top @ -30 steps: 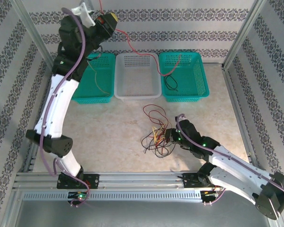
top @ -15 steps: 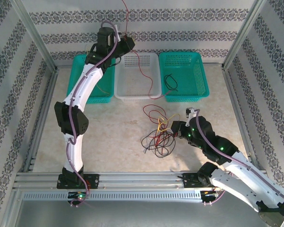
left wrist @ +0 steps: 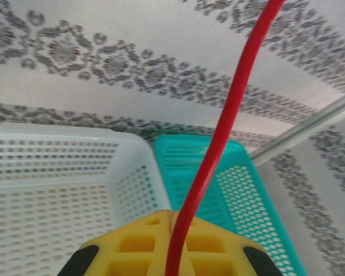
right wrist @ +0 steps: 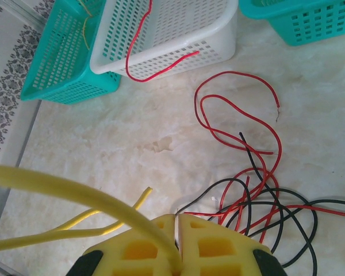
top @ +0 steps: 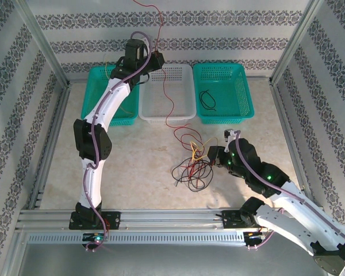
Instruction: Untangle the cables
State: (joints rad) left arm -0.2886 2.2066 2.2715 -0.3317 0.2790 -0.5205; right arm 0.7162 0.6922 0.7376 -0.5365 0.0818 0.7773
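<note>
Cables (top: 191,164) are seen knotted in a loose heap on the table (top: 132,167), near the white basket (top: 146,115). A red cable (left wrist: 218,138) hangs down across that basket, and its upper end is cut off by the frame edge. It is clamped in the closed left gripper (top: 159,57), which is raised on an outstretched arm above the basket's far rim. A yellow cable (right wrist: 75,192) is pinched in the closed right gripper (right wrist: 177,227), held raised beside the heap. A black cable (top: 207,100) is seen in the right teal basket (top: 224,119). A yellow cable is seen in the left teal basket (top: 123,121).
</note>
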